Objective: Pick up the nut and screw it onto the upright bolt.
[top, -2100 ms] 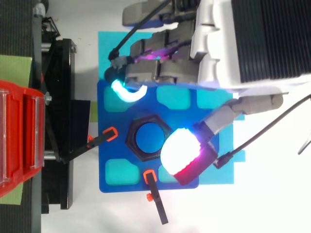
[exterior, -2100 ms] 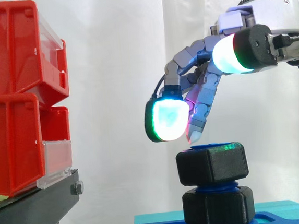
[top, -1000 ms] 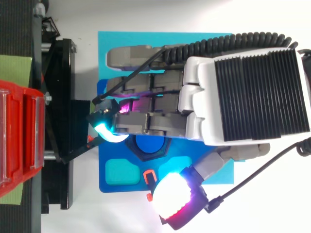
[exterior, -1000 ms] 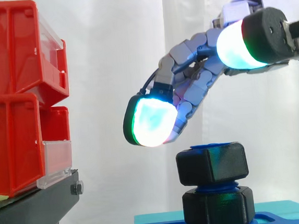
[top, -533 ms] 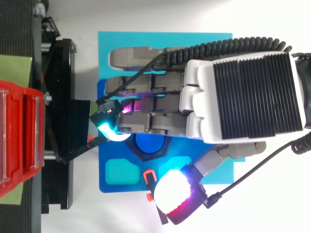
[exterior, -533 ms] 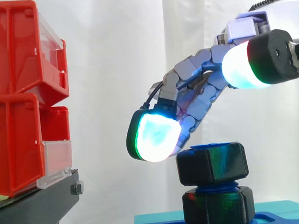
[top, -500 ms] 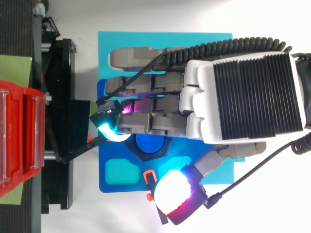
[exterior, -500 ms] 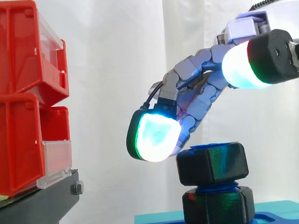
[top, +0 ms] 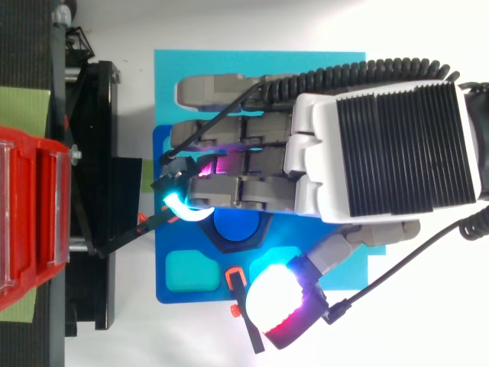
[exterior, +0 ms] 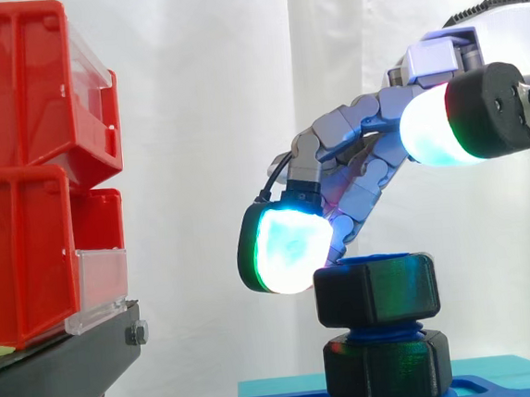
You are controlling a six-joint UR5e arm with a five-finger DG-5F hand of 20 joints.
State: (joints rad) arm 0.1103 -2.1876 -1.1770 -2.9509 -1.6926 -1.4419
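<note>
The hand is hovering over the nut, with its fingers bending downward and its thumb spreading well apart to the side; it is gripping nothing. One glowing fingertip is sitting just beside the nut's upper edge, possibly touching it. The nut is sitting at the top of the upright bolt, above a second black nut on the blue base.

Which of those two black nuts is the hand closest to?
The upper nut; the hand hovers right beside it. The lower nut sits beneath.
</note>
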